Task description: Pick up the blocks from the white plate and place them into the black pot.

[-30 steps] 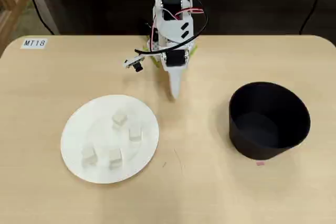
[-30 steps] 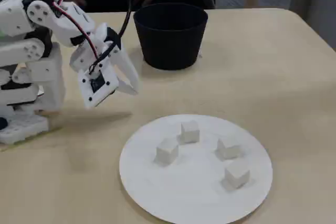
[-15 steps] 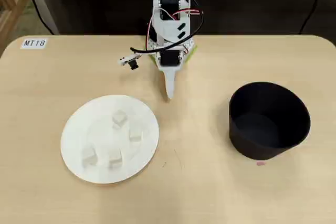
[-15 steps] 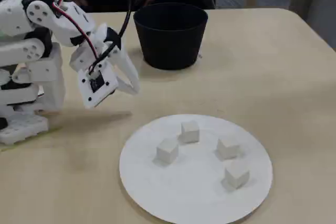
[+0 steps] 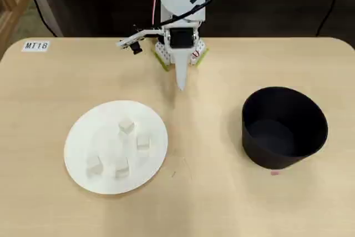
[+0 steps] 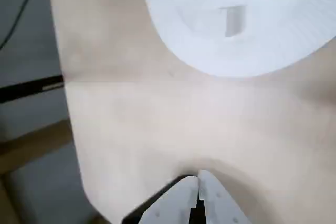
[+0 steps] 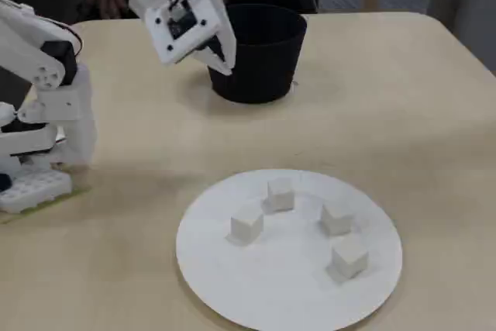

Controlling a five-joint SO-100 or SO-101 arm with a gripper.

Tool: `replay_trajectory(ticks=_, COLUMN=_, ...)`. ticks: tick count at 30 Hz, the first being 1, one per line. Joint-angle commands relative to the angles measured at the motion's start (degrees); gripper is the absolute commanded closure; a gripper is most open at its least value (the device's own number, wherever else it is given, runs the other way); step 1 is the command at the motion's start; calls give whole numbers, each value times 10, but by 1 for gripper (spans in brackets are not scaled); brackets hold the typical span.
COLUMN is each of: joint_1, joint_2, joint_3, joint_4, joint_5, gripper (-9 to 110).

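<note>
Several small white blocks (image 5: 126, 126) lie on the white plate (image 5: 102, 119) at the table's left in the overhead view. They also show in the fixed view (image 7: 279, 194) on the plate (image 7: 271, 288), and the wrist view shows some of them (image 6: 234, 19) on the plate (image 6: 273, 51). The black pot (image 5: 280, 156) stands at the right and looks empty; in the fixed view it (image 7: 263, 67) is at the back. My gripper (image 5: 180, 85) is shut and empty. It hangs above bare table between plate and pot, near the arm's base (image 7: 223, 66) (image 6: 198, 181).
The arm's base (image 5: 180, 48) sits at the table's far edge. A small "MT18" label (image 5: 36, 45) lies at the far left corner. The table's left edge and the floor beyond show in the wrist view. Bare tabletop lies between plate and pot.
</note>
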Motion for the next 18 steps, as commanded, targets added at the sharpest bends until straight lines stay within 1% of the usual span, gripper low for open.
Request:
replay_trajectory(ticks=1, joint_1=32, joint_2=-127, joint_3=-169, joint_4=37, joint_5=-4, gripper=104)
replay_trajectory(ticks=4, joint_1=81, joint_2=-177, joint_3=-214, joint_4=49, joint_5=27, gripper=104)
replay_trajectory(ticks=7, joint_1=135, joint_2=-200, joint_3=-221, joint_4=44, joint_5=90, gripper=104)
replay_trajectory(ticks=12, joint_1=174, joint_2=-289, joint_3=-279, joint_4=39, joint_5=191, gripper=104)
replay_trajectory(ticks=18, joint_1=207, joint_2=-442, joint_3=-432, joint_4=94, joint_5=223, gripper=104)
